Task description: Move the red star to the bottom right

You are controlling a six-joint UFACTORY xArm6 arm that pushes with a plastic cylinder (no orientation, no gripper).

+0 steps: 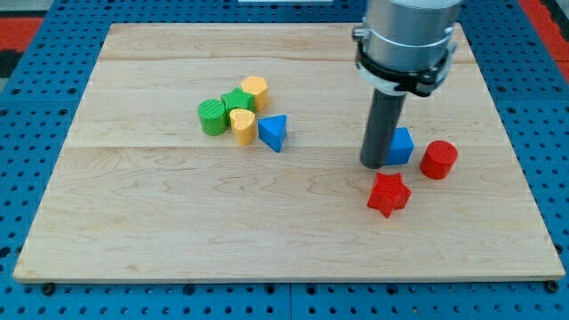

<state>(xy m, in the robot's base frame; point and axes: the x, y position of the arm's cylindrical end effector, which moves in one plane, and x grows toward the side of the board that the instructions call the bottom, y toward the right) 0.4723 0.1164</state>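
Observation:
The red star (388, 194) lies on the wooden board (178, 231), right of centre and toward the view's bottom. My tip (374, 164) stands just above and slightly left of the star, close to its upper left point. A blue cube (400, 146) sits right behind the rod, partly hidden by it. A red cylinder (438, 160) stands to the right of the blue cube, up and right of the star.
A cluster sits left of centre: a green cylinder (212, 116), a green block (236, 100), a yellow block (254, 89), a yellow heart-like block (242, 125) and a blue triangle (274, 132). The board's right edge (524, 178) borders blue pegboard.

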